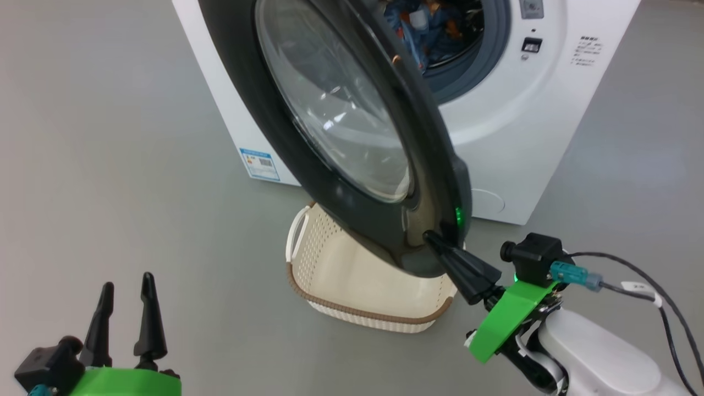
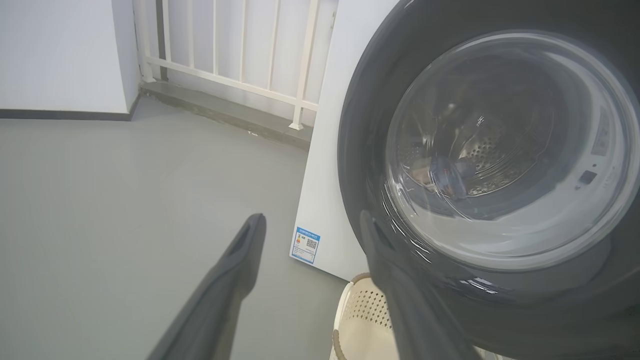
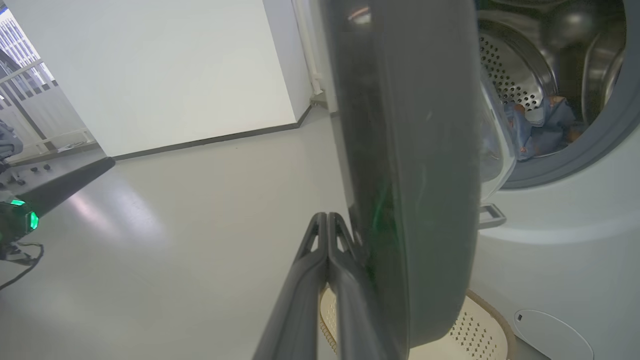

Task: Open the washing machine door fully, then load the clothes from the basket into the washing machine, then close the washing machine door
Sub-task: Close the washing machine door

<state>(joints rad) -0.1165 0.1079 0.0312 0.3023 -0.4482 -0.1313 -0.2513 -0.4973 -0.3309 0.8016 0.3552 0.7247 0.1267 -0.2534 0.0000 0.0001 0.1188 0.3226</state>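
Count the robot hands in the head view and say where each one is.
2. The left hand is at the lower left, open over the floor. The right hand, shut, has its tips at the lower rim of the washing machine door.

The head view looks down from high up at the washing machine door (image 1: 335, 115) and the basket (image 1: 330, 264); the left wrist view faces the door's glass from low down; the right wrist view sits very near its edge; all three share both.
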